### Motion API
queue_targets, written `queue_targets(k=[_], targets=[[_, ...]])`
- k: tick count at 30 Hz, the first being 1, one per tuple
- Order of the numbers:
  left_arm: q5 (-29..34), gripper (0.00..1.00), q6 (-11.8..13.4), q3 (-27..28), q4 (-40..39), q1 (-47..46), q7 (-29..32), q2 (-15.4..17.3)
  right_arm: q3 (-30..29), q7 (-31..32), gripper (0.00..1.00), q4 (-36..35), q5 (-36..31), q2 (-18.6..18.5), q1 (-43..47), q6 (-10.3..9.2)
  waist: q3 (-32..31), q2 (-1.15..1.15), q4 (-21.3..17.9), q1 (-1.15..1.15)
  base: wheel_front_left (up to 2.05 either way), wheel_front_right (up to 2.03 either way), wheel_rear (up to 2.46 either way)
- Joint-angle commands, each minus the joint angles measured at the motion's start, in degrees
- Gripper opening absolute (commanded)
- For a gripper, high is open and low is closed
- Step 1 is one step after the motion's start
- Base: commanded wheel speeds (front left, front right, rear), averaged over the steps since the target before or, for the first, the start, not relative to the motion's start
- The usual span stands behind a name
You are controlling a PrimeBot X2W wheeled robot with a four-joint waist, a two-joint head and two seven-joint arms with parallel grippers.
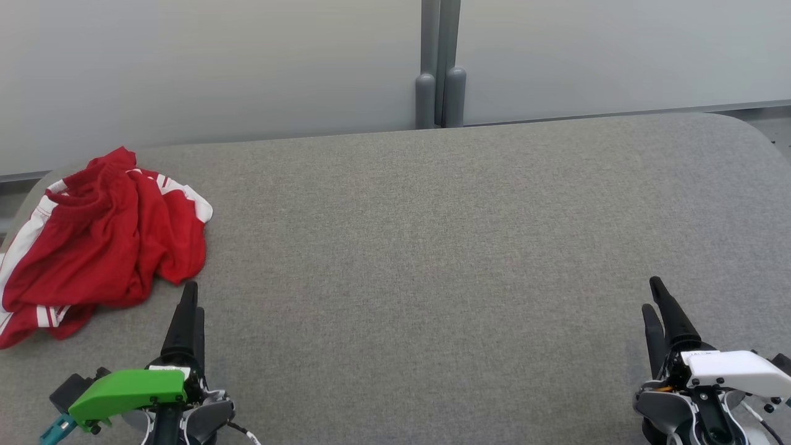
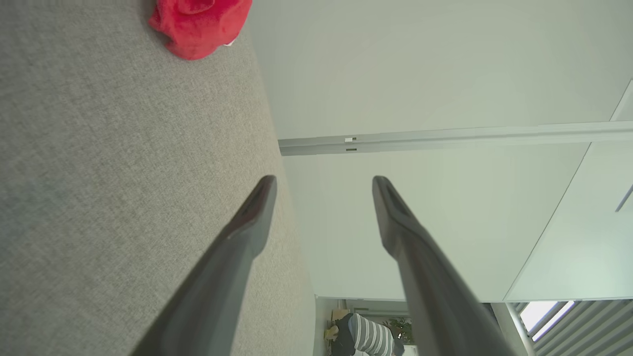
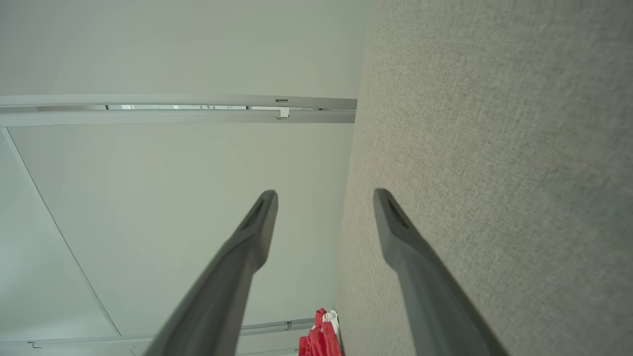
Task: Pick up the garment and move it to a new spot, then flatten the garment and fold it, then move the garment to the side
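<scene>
Grey fabric is covering the table [image 1: 432, 247], and at its near edge the left gripper [image 1: 193, 300] and the right gripper [image 1: 650, 294] are sitting low, jaws standing wide and holding nothing, seemingly parked ready to start. Just beyond the left one, the crumpled red garment [image 1: 105, 241] is lying by the table's left edge, so that arm is looking best placed for the pick; the right one is sitting well apart from it. Behind, a pale partition [image 1: 247, 62] is closing off the table

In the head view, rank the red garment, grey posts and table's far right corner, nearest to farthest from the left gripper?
1. The red garment, just beyond the left gripper, on its left.
2. The grey posts, back centre.
3. The table's far right corner, diagonally opposite.
</scene>
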Motion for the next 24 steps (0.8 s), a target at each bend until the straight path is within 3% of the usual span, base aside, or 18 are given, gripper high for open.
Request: queue_targets(k=[1,24], targets=[[1.33,1.0,0.13,-0.27,-1.54,-0.41,-0.62,0.24,0.2,-0.62,1.0,-1.44,-1.53,-0.4,-0.34,0.02,-0.01,0.04,-0.01,0.0,0.0,0.0,0.0],[25.5,1.0,3.19,-2.91,-8.36,1.94,-5.73,0.34,4.28,-6.06,1.0,-8.81,-29.0,-0.59,1.25,0.03,-0.51,0.09,0.02,0.0,0.0,0.0,0.0]])
